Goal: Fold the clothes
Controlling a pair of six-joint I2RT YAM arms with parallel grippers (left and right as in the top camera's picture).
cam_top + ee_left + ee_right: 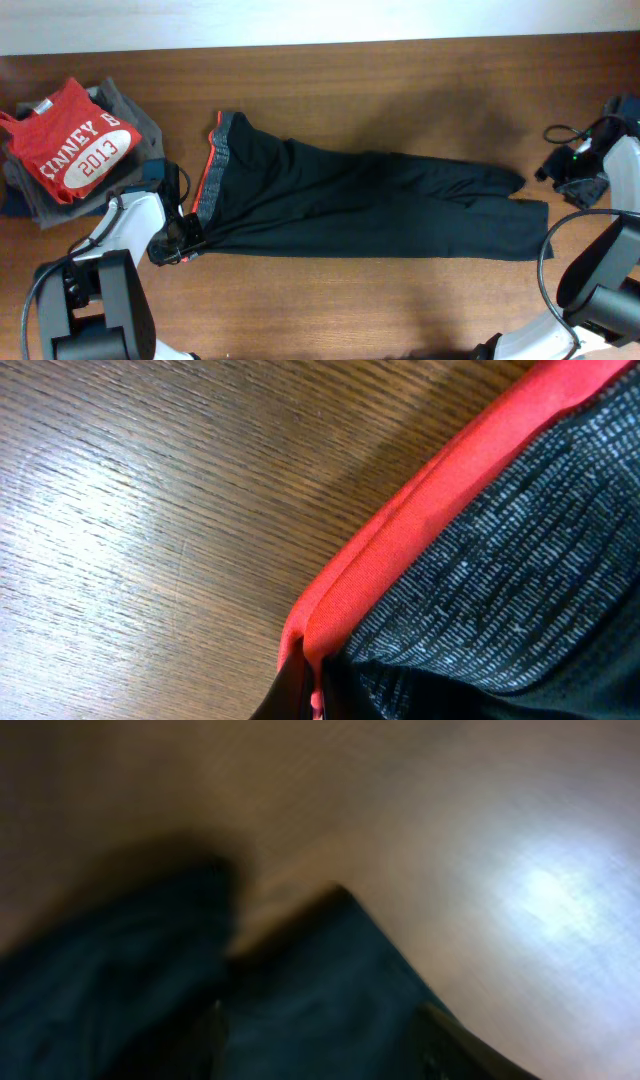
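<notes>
The long black trousers lie flat across the table, with the grey waistband edged in red-orange at the left and the leg ends at the right. My left gripper is at the waistband's near corner. In the left wrist view it is shut on the red edge. My right gripper is just right of the leg ends. The right wrist view is blurred; its fingers stand apart over the dark leg cloth.
A stack of folded clothes sits at the far left, with a red "2013" T-shirt on top of grey garments. A black cable at the right is attached to my right arm. Bare wooden table lies behind the trousers.
</notes>
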